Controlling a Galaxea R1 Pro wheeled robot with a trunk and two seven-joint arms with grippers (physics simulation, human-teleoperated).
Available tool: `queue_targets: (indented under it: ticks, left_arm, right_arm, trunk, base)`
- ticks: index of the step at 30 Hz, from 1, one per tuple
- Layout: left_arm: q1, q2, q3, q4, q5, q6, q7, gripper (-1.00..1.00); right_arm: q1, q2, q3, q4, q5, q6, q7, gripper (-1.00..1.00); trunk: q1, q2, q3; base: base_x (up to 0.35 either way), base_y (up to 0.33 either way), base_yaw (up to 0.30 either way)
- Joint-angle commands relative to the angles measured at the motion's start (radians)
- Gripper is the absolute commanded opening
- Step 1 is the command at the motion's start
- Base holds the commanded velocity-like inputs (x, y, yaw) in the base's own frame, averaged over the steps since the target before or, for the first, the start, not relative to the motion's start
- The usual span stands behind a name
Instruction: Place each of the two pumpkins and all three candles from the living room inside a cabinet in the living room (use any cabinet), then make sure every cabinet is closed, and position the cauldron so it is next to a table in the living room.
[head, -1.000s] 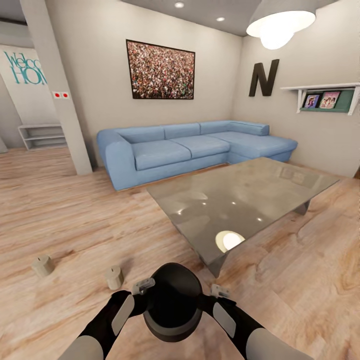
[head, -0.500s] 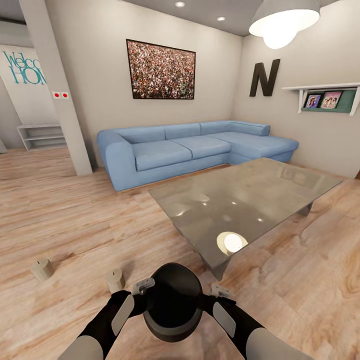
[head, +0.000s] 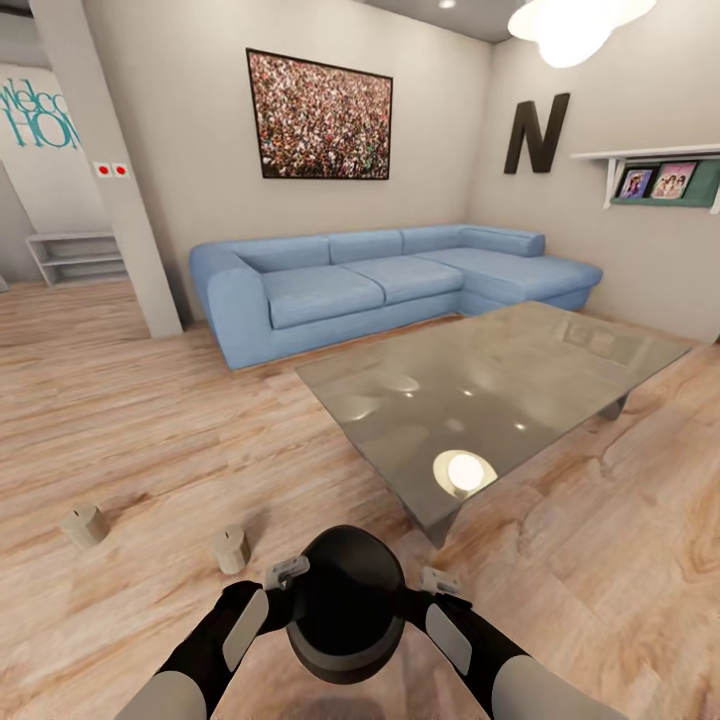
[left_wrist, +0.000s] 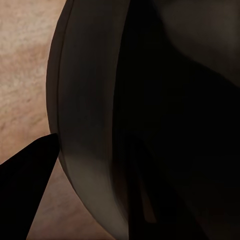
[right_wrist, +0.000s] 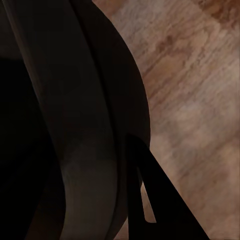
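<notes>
Black, glossy round-bellied cauldron is carried low between left gripper and right gripper, fingers pressed to opposite flanks, presumably because it is too wide for one, heading toward the grey reflective low surface; two beige stub candles sit on the wooden floor nearby.

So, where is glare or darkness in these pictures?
Head view: the lamp is blown out white, and its bright reflection sits on the glossy table. Left wrist view: the black cauldron up close is very dark. Right wrist view: likewise, with sharp wood floor beside it.
</notes>
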Motion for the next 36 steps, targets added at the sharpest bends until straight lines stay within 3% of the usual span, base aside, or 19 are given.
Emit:
queue_targets:
  ticks: [1,5,10,20,27,36]
  left_arm:
    - [0.0,0.027,-0.002,-0.003,-0.011,0.005,0.01,-1.0]
    - [0.0,0.026,-0.002,-0.003,-0.011,0.005,0.01,-1.0]
    - [0.0,0.027,-0.002,-0.003,-0.011,0.005,0.01,-1.0]
    - [0.0,0.026,-0.002,-0.003,-0.011,0.005,0.01,-1.0]
    - [0.0,0.026,-0.002,-0.003,-0.011,0.005,0.01,-1.0]
    - [0.0,0.026,-0.002,-0.003,-0.011,0.005,0.01,-1.0]
  right_arm:
    - [-0.001,-0.001,-0.008,-0.022,-0.04,0.003,0.032,-1.0]
    - [-0.001,-0.001,-0.008,-0.022,-0.04,0.003,0.032,-1.0]
    - [-0.001,-0.001,-0.008,-0.022,-0.04,0.003,0.032,-1.0]
    - [-0.001,-0.001,-0.008,-0.022,-0.04,0.003,0.032,-1.0]
    - [-0.001,-0.001,-0.008,-0.022,-0.04,0.002,0.032,-1.0]
    - [-0.001,-0.001,-0.008,-0.022,-0.04,0.003,0.033,-1.0]
  trunk:
    - [0.0,-0.001,-0.005]
    - [0.002,-0.002,-0.02]
    - [0.002,-0.002,-0.02]
    - [0.006,-0.004,-0.059]
    - [0.006,-0.004,-0.059]
    - [0.009,-0.006,-0.086]
  base:
    - [0.0,0.0,0.0]
    - [0.0,0.0,0.0]
    - [0.0,0.0,0.0]
    - [0.0,0.0,0.0]
    - [0.0,0.0,0.0]
    - [0.0,0.0,0.0]
